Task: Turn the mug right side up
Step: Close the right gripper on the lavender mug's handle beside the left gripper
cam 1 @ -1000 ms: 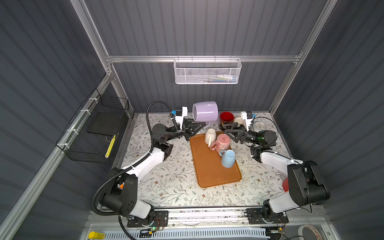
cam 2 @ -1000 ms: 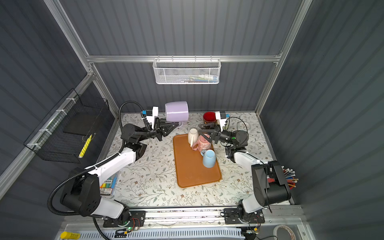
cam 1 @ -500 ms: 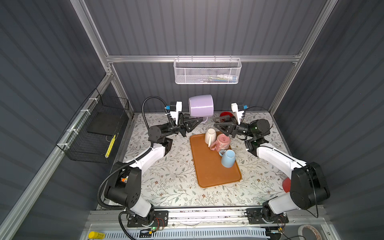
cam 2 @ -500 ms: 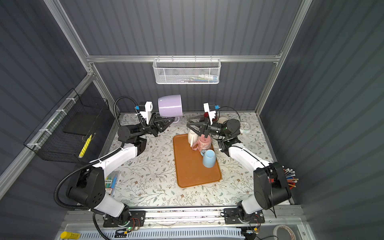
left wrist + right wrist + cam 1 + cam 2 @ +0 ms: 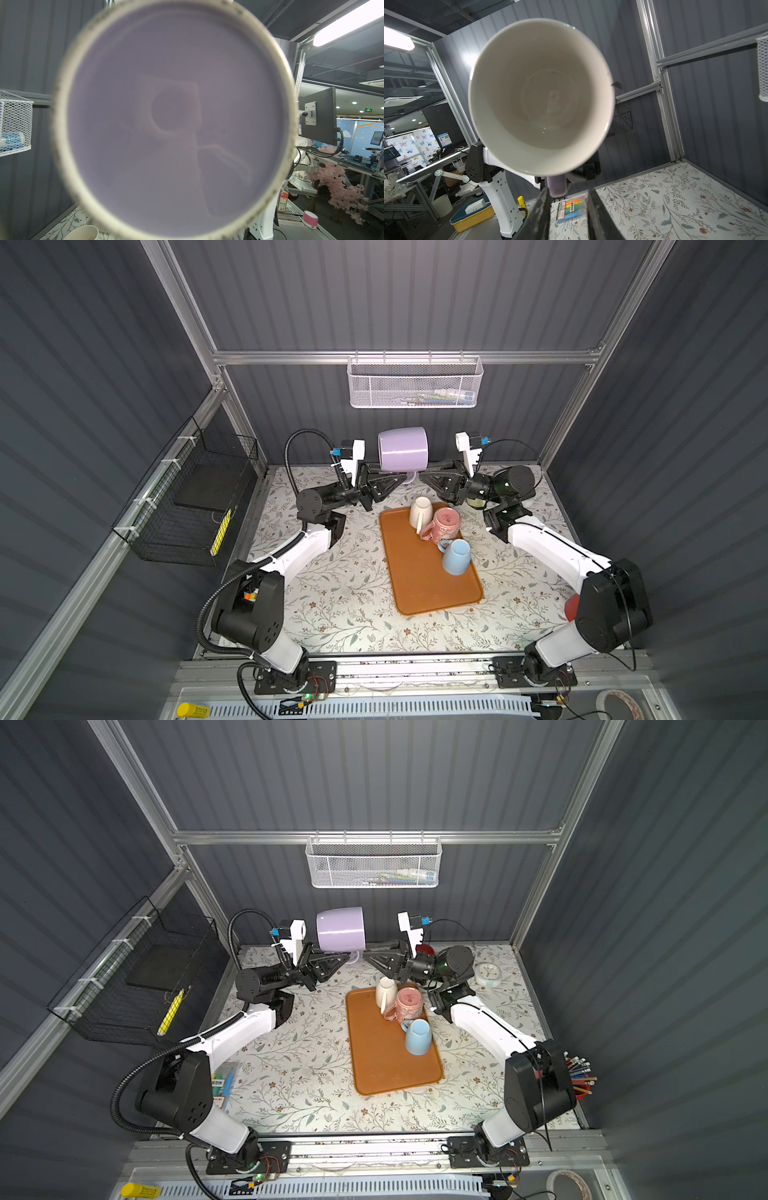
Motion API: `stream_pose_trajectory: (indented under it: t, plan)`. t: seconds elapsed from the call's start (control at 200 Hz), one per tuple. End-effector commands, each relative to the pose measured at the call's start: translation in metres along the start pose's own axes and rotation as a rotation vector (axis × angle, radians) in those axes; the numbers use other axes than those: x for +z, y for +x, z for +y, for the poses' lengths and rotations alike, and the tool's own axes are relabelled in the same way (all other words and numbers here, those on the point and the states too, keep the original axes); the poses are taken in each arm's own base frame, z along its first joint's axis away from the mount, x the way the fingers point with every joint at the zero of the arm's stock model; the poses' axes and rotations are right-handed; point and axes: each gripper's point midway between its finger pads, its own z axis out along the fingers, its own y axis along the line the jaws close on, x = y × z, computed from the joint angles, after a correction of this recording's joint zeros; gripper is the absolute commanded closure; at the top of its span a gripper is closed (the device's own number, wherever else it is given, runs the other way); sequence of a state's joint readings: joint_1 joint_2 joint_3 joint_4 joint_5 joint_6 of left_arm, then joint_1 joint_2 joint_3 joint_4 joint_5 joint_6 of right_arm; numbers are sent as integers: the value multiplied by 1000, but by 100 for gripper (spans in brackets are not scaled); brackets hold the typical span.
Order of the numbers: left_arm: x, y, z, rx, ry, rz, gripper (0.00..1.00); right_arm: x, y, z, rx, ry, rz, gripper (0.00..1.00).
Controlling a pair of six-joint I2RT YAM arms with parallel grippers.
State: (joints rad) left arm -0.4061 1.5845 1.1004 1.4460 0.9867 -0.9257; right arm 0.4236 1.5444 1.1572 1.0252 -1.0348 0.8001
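Lilac ceramic mug (image 5: 402, 449) held sideways aloft, handle pinched by left gripper (image 5: 401, 479). Right gripper (image 5: 569, 189) spread, tips beside that handle.

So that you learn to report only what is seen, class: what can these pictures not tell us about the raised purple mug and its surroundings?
- Left wrist view: the blurred base of the purple mug fills the frame, hiding the left gripper itself.
- Both top views: the mug's body covers most of its handle; whether the right gripper touches it is unclear.
- In a top view: the contents of the white mesh basket are too small to name.
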Motion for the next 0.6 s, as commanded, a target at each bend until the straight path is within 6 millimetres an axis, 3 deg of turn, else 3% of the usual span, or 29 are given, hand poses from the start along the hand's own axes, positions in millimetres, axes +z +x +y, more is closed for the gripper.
stream_pose_trajectory:
  t: [0.0, 0.595]
  plan:
    - [3, -18, -16, 97, 47, -40, 100, 8, -6, 3, -22, -11, -5, 72]
    - [11, 11, -10, 10, 81, 16, 100, 27, -13, 8, -26, -35, 1, 79]
